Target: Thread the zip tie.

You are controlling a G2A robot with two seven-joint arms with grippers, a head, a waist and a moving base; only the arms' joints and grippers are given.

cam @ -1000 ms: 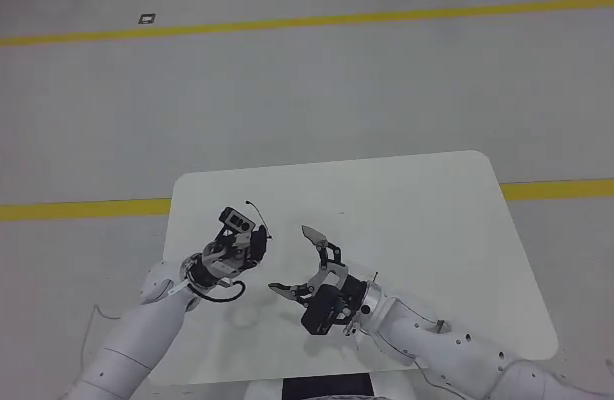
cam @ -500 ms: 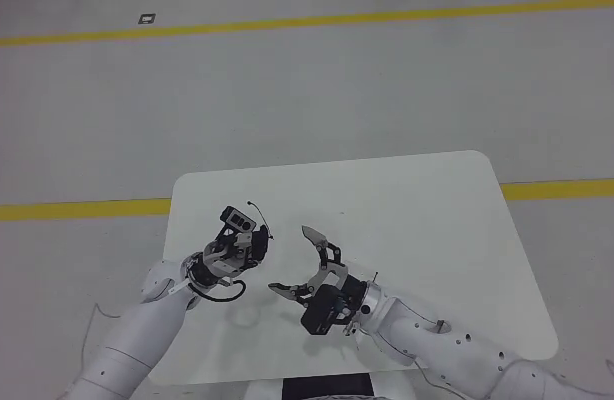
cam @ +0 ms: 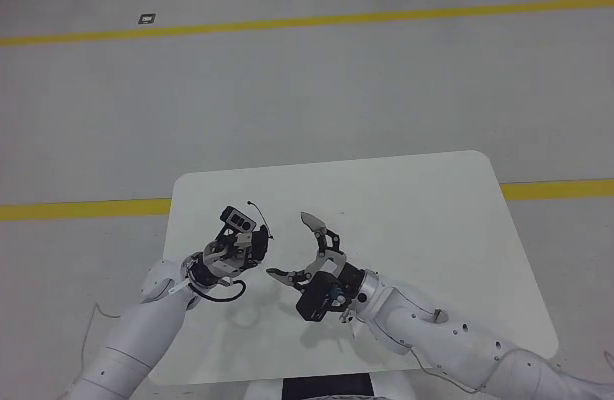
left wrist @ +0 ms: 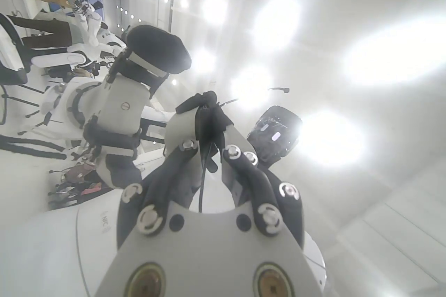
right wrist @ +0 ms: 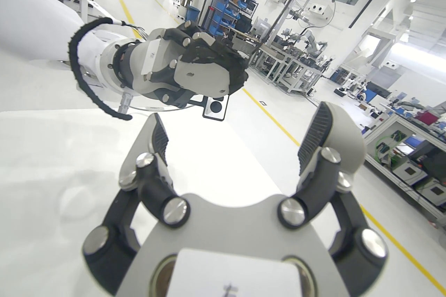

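Currently, your left pincer (left wrist: 205, 110) clamps the zip tie (left wrist: 202, 173); your right pincer (right wrist: 240, 134), wide open and empty, may deflect its thin tail.

White surface (cam: 437, 200). Black zip tie (right wrist: 278, 14). Left end effector (right wrist: 238, 72): black padded fingers (right wrist: 216, 51), grey-white shell. Right end effector (right wrist: 244, 127): pale grey, black ribbed pads (right wrist: 312, 134). Grey floor (cam: 287, 90), yellow stripes (cam: 287, 22) at 12, 9 o'clock.

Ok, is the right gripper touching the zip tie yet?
Apart. The right wrist view shows the open right gripper short of the left gripper, which pinches the zip tie, with a clear gap between.
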